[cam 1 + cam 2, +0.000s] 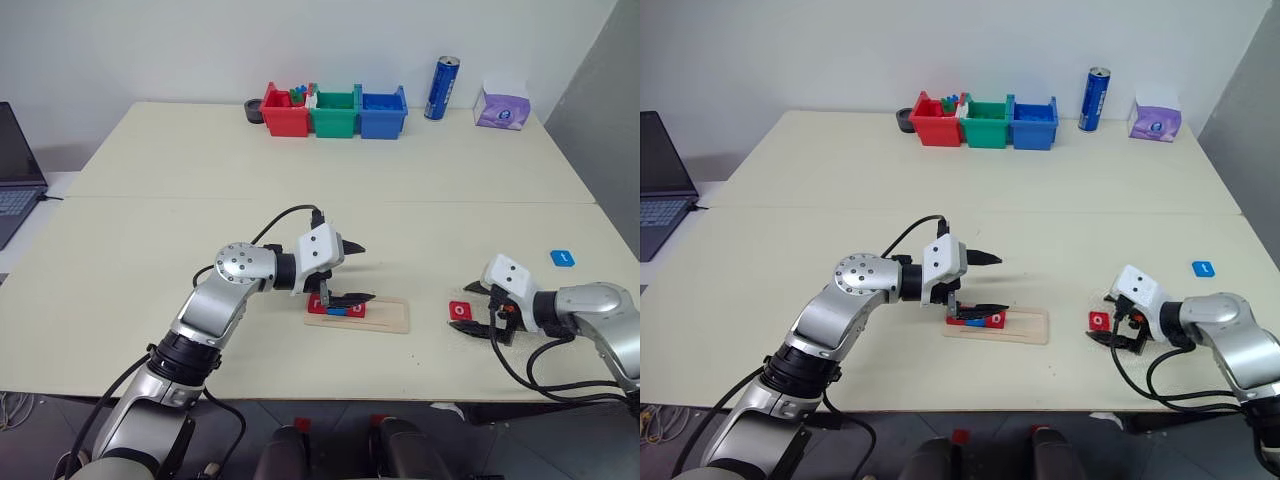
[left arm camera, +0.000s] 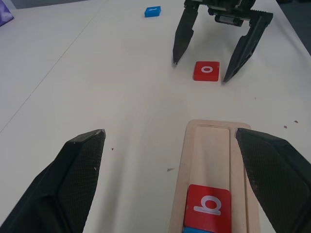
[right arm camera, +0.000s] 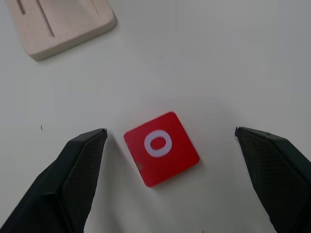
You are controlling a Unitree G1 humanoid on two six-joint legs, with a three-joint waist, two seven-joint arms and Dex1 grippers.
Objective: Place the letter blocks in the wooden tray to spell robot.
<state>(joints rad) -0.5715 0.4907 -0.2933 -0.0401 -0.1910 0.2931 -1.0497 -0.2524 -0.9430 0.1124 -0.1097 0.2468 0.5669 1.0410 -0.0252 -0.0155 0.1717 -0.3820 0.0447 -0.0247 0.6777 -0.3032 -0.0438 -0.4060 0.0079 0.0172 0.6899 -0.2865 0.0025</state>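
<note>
One red "o" block [image 3: 161, 148] lies flat on the tabletop [image 1: 200, 220] between the wide-open, empty fingers of the right tool [image 3: 170, 133], just beyond the tray [image 1: 385, 318]; thin, light and stiff, it likely wants pinching by opposite edges, while the left tool [image 1: 360, 272] hangs open and empty over the tray.

You see 2 silver-grey metal arms with black joint rings; each wrist carries a white housing, a looping black cable, and a gripper of 2 black, tapering, finely textured fingers [image 2: 73, 179].
</note>
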